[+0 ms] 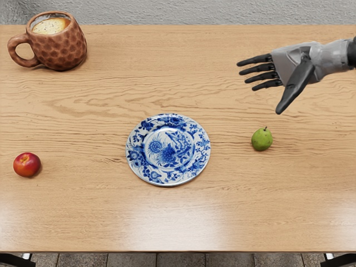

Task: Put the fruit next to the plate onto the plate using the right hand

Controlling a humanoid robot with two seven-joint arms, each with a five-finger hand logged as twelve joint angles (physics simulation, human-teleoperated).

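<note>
Pear (262, 139), green, count 1: stands on the table (233, 222) stem up, on the near side of the right hand (286, 67), roughly under the fingertips as the head view shows it, and clear of the hand with bare wood between. Not on the plate; it sits near the plate's rim on the side toward the hand, not touching it.

Right hand, count 1 in view: arm enters from the right edge. Four fingers (257, 70) are straight and slightly fanned, pointing away from the arm toward the table's left half. Thumb (292, 89) is extended toward the near edge. Palm is unoccupied; no contact with any object.

Plate (168, 148), count 1: blue-and-white floral pattern, round, lying flat. It is beyond the fingertips and nearer the front edge than the hand, farther from it than the pear. Its whole patterned face shows.

Red fruit (26, 164), count 1: farthest object from the hand, past the plate near the left edge, well apart from the plate.

Mug (53, 40), count 1: brown, dimpled, handle turned away from the hand, far across the table at the back left corner. Contents: pale tan speckled fill, close to the rim.
</note>
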